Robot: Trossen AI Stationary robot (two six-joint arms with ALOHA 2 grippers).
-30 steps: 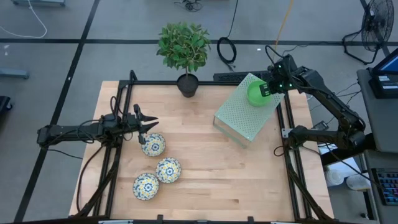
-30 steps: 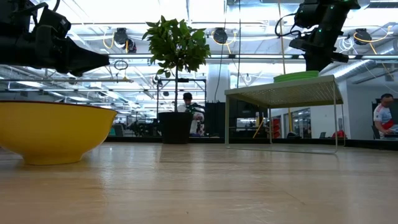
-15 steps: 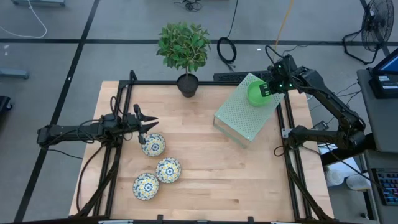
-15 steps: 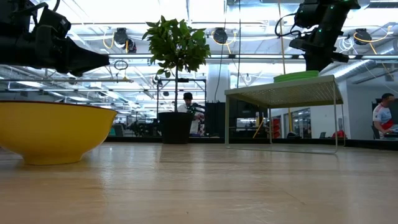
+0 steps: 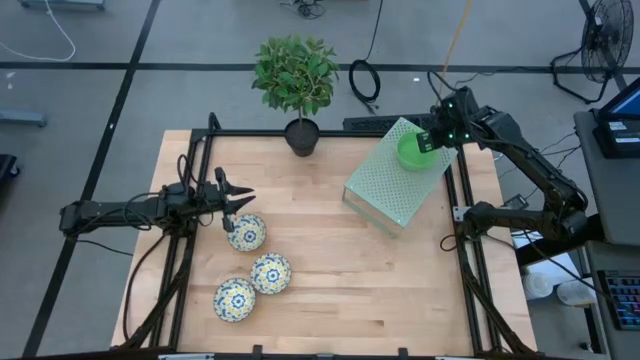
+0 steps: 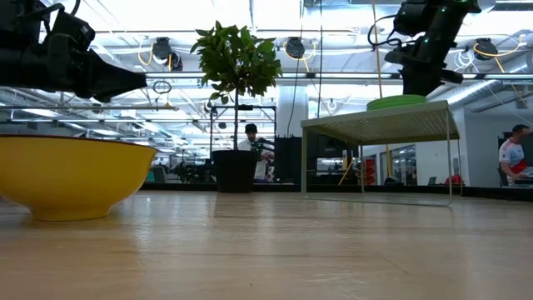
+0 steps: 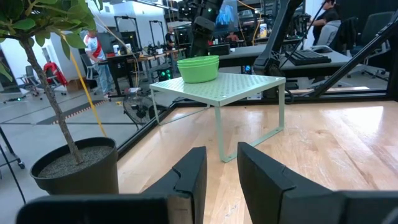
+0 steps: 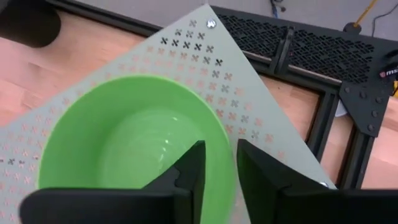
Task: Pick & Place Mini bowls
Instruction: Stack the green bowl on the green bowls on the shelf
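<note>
Since half a second ago the right gripper [image 5: 432,140] has hardly moved, staying above the pale green perforated rack [image 5: 385,190] and the green bowls [image 5: 411,150]. These sit stacked on top of the rack near its far right corner; how many are in the stack I cannot tell. In the right wrist view the fingers [image 8: 188,171] stand just above the near rim of the top green bowl, a narrow gap between them, holding nothing.

Nothing else has shifted. Out over the left part of the wooden table [image 5: 330,290], the left gripper [image 5: 240,197] hangs just beside the nearest of three floral bowls. Its fingers [image 7: 188,177] are a little apart and empty. One floral bowl [image 5: 246,232] lies just below that gripper in the high view; a second [image 5: 271,273] and a third [image 5: 235,299] lie closer to the front edge, touching or nearly so. A potted plant [image 5: 296,85] stands at the table's far edge.
</note>
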